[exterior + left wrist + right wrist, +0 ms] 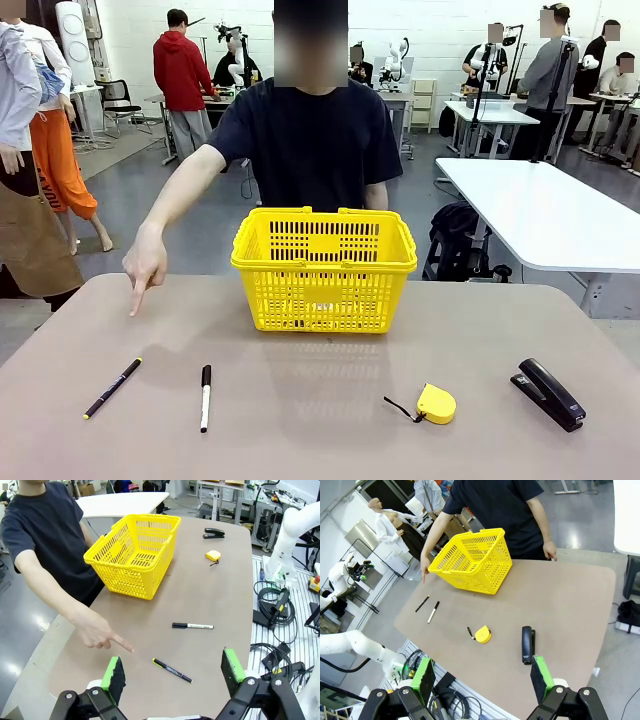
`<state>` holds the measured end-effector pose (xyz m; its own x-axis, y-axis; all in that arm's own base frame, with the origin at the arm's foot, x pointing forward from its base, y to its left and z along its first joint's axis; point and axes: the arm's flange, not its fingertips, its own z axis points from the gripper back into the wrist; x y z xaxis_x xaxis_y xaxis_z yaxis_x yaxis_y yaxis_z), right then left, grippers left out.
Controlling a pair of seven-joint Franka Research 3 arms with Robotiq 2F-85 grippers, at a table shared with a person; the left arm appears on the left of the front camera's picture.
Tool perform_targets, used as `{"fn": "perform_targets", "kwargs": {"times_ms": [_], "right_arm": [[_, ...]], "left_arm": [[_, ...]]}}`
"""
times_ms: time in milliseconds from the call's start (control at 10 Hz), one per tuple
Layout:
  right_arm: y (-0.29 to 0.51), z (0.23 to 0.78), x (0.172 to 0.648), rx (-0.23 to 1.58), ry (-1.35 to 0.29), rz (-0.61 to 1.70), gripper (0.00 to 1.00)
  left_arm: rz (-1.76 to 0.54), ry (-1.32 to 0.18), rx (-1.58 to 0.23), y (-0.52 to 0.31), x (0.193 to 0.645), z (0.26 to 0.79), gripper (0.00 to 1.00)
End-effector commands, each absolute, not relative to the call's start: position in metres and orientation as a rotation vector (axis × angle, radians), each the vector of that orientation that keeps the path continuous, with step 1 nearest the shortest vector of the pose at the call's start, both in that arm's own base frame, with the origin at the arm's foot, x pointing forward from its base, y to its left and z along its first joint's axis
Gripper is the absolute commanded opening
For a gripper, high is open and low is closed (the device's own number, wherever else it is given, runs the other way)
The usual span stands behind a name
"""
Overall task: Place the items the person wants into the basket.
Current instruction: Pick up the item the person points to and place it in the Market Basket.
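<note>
The yellow lattice basket [324, 266] [134, 554] [472, 560] stands mid-table in front of the person [309, 130]. The person's hand [146, 265] [99, 634] points down at the table near the thin black pen with a yellow tip [112, 388] [172, 670] [422, 603]. A black stapler [548, 393] [214, 533] [527, 644] lies at the right. My left gripper [172, 672] hangs open high up, short of the pen. My right gripper [482, 680] hangs open above the table's near edge, close to the stapler.
A white marker with a black cap [205, 397] [193, 626] [433, 612] lies right of the pen. A small yellow tape measure [434, 403] [213, 555] [482, 634] sits between marker and stapler. A white table [550, 215] stands at the back right.
</note>
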<state>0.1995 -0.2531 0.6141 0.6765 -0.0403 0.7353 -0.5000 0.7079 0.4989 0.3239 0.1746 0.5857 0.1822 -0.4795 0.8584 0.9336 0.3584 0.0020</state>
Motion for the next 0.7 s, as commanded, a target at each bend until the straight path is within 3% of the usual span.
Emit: {"fn": "perform_targets", "kwargs": {"times_ms": [0,400,600], "right_arm": [[-0.253,0.616,0.201,0.771,-0.817,0.299,1.00],[-0.253,0.616,0.201,0.771,-0.817,0.299,1.00],[-0.253,0.616,0.201,0.771,-0.817,0.299,1.00]], "left_arm": [[-1.110,-0.929,-0.621,0.176,0.325,0.587,1.00],[-1.091,-0.901,-0.617,0.175,0.324,0.586,1.00],[-0.999,-0.755,-0.527,0.154,0.330,0.587,1.00]]}}
